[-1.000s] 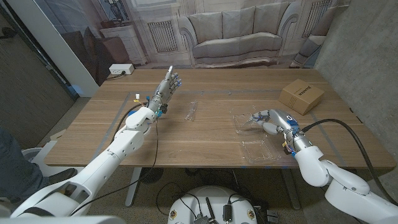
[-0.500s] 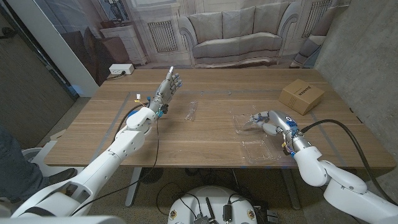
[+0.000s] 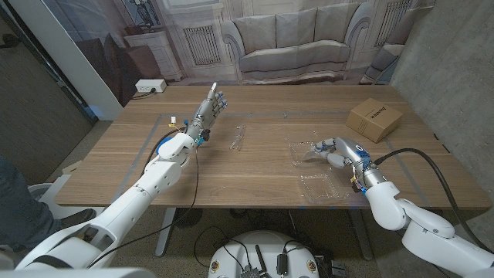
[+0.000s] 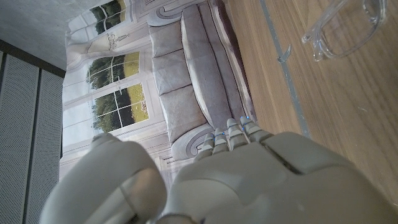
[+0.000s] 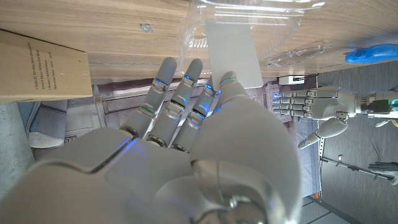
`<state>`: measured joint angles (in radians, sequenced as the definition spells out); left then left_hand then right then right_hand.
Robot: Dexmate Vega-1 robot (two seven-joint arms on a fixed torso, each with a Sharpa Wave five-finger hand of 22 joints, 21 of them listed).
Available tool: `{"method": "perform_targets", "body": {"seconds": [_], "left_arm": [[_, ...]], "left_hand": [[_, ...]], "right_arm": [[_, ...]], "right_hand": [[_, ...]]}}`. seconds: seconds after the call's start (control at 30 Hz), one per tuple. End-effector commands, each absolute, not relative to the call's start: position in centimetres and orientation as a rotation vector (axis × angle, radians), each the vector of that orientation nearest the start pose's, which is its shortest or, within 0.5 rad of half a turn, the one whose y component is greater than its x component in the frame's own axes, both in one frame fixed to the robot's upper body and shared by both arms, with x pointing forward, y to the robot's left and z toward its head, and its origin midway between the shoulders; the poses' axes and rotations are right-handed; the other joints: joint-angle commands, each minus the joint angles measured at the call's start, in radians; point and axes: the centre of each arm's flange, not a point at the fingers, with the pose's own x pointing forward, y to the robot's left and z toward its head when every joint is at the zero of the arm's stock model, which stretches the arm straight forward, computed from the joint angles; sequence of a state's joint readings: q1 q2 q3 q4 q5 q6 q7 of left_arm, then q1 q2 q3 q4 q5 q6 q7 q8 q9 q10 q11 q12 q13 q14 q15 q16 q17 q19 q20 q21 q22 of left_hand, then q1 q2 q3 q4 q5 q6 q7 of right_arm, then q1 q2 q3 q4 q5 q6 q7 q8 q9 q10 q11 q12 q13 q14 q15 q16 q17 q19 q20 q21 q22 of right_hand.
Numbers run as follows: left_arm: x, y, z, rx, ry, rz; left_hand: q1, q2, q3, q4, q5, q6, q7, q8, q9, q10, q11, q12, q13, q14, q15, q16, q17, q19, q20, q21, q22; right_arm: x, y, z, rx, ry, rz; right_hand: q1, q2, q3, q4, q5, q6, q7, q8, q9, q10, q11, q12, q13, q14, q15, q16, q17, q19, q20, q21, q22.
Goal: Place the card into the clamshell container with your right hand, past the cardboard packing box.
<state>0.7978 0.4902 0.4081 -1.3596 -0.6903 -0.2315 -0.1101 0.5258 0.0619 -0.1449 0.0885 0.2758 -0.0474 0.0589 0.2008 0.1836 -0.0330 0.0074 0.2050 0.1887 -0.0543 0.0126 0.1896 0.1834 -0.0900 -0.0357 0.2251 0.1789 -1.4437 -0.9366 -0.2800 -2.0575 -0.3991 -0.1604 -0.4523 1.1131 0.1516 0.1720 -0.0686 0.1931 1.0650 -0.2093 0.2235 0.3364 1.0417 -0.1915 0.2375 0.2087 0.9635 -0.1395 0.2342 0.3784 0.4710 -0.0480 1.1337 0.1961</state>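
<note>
The left robot hand (image 3: 209,106) stood raised over the wooden surface (image 3: 255,177), well to the left of the clamshell container (image 3: 316,171), its fingers apart and holding nothing. A small clear plastic piece (image 3: 238,137) lay between that hand and the container. The right robot hand (image 3: 333,150) reached over the container's rear tray and pinched the white card (image 5: 233,57) at its fingertips, over the clear plastic. Right of the container, well apart, sat the cardboard packing box (image 3: 374,120); its printed label was too small to read.
</note>
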Motion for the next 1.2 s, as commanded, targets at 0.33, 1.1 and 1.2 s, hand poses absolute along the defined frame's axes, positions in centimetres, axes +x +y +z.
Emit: {"method": "perform_targets", "body": {"seconds": [0.33,1.1,1.2], "left_arm": [[65.6,23.7,0.5,-0.059,-0.604,-0.370],[65.9,24.2,0.0,-0.069,-0.597,-0.378],[65.9,24.3,-0.1,-0.071,-0.596,-0.379]], "left_hand": [[0.000,0.006,-0.012,0.001,-0.003,0.003,0.004,-0.003,0.004,0.001,0.005,-0.002,0.001,-0.005,0.007,0.001,0.003,0.004,-0.010,-0.005,0.004],[0.001,0.008,-0.016,0.001,-0.003,0.002,0.001,-0.004,0.004,0.001,0.003,-0.002,0.001,-0.005,0.006,0.001,0.003,0.003,-0.007,-0.008,0.004],[0.002,0.008,-0.016,0.001,-0.003,0.003,0.001,-0.004,0.004,0.001,0.004,-0.002,0.001,-0.006,0.006,0.001,0.003,0.003,-0.007,-0.008,0.004]], "right_arm": [[48.6,-28.3,-11.4,-1.128,-0.636,-0.151],[47.9,-27.5,-12.7,-1.130,-0.605,-0.158],[47.8,-27.4,-12.8,-1.136,-0.603,-0.159]], "right_hand": [[0.008,-0.005,0.009,-0.005,-0.006,0.020,0.004,0.010,0.002,0.022,0.001,0.011,0.002,0.016,-0.087,0.010,0.004,0.016,-0.169,0.005,-0.002],[0.011,-0.024,0.034,-0.036,-0.012,-0.052,-0.002,-0.003,0.006,-0.048,-0.003,-0.012,0.016,0.008,-0.085,0.002,0.003,0.016,-0.169,-0.002,-0.005],[0.005,-0.026,0.043,-0.042,-0.011,-0.077,-0.003,-0.004,0.011,-0.074,-0.005,-0.016,0.022,0.002,-0.085,-0.001,0.004,0.008,-0.168,-0.001,-0.004]]}}
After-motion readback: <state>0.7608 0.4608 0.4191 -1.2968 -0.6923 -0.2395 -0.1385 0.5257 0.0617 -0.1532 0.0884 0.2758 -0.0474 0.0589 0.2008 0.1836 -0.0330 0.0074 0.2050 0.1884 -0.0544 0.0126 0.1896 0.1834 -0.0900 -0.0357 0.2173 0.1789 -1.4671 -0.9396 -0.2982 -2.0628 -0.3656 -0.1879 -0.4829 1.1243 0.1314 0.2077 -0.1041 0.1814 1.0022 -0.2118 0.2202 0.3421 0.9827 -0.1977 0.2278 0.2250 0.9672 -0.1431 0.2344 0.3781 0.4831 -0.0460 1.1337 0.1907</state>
